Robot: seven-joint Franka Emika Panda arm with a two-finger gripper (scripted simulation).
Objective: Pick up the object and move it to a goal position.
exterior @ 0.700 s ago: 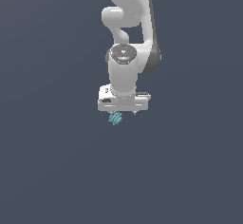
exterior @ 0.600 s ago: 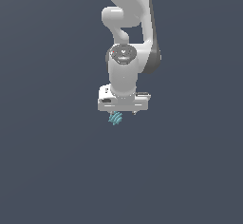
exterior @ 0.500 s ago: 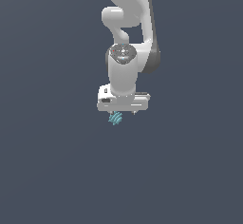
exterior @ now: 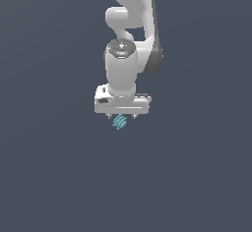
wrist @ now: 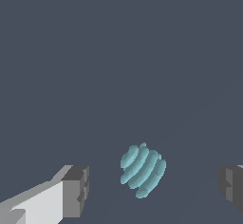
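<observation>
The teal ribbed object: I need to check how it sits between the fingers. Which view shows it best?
The wrist view: the teal ribbed object appears large, apart from both fingers. In the exterior view it is a tiny speck just under the tool.

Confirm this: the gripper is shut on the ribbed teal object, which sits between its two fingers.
Not quite. The gripper is open, not shut: the wrist view shows clear gaps between the ribbed teal object and each finger. The object does sit between the fingers.
</observation>
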